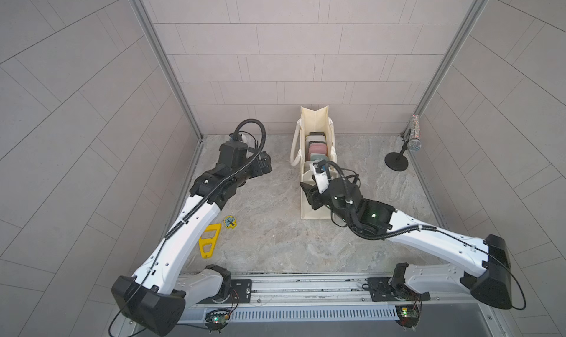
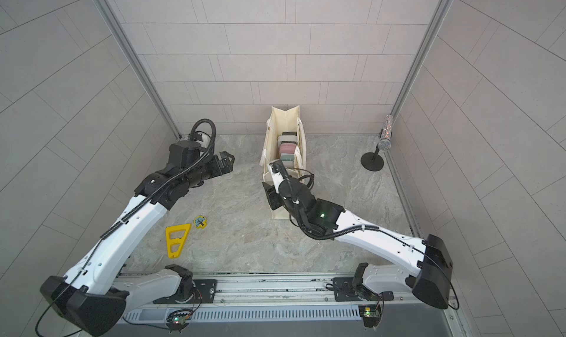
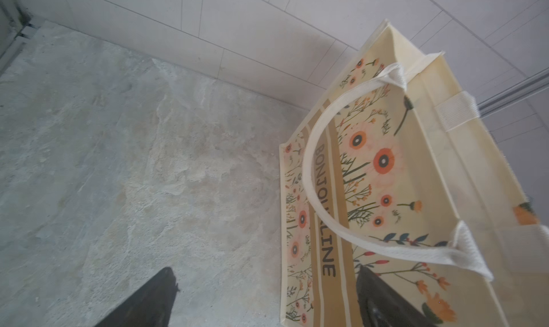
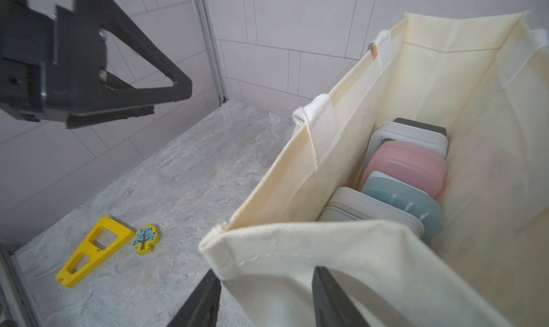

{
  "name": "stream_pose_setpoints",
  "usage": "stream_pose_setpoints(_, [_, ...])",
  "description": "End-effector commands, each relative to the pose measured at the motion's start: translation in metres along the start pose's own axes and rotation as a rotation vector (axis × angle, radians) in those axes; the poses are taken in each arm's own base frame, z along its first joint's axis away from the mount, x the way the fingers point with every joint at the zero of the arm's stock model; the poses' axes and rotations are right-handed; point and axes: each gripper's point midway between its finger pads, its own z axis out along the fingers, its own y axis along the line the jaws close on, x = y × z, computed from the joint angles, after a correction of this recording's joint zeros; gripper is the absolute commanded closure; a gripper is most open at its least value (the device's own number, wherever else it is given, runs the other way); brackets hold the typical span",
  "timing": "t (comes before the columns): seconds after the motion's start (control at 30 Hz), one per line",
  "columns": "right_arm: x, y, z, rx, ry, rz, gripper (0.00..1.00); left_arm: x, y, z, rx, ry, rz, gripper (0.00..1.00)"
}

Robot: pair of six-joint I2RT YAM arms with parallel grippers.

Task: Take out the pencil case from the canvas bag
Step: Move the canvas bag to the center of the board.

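While canvas bag (image 4: 297, 177) holds cases (image 4: 407, 168), left tool (image 3: 264, 270) gapes empty; right tool (image 4: 264, 272) parted astride rim.

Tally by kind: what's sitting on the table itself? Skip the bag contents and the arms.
canvas bag: 1
yellow flat tool: 1
tree-shaped piece: 1
microphone on stand: 1
Total: 4

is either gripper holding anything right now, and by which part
Nothing is held. The right gripper straddles the near end rim of the canvas bag, jaws apart; the left gripper is open beside it.
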Motion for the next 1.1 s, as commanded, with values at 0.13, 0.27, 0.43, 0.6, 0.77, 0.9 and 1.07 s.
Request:
stream_pose_setpoints(0.13, [-0.015,-0.043,-0.073,0.064,-0.159,0.036,0.48,-0.033,-0.053,0.006,0.167,-0.017,0.017,0.02])
stream_pose_setpoints(0.27, [-0.001,-0.106,-0.095,0.348,-0.122,0.05,0.53,-0.037,-0.078,0.019,0.172,0.009,0.072,0.03])
stream_pose_setpoints(0.43, [0.016,-0.148,-0.094,0.354,-0.024,0.216,0.52,-0.034,-0.104,0.031,0.169,0.045,0.132,0.06])
stream_pose_setpoints(0.6, [0.032,-0.178,-0.082,0.279,0.046,0.459,0.52,-0.027,-0.124,0.046,0.155,0.096,0.167,0.08])
stream_pose_setpoints(0.77, [0.035,-0.192,-0.075,0.296,0.063,0.572,0.5,-0.021,-0.132,0.066,0.118,0.138,0.179,0.22])
stream_pose_setpoints(0.9, [0.035,-0.2,-0.074,0.338,0.055,0.599,0.47,-0.016,-0.131,0.082,0.068,0.176,0.192,0.33])
stream_pose_setpoints(1.07, [0.022,-0.216,-0.087,0.424,-0.051,0.592,0.0,-0.015,-0.134,0.092,0.066,0.183,0.205,0.46])
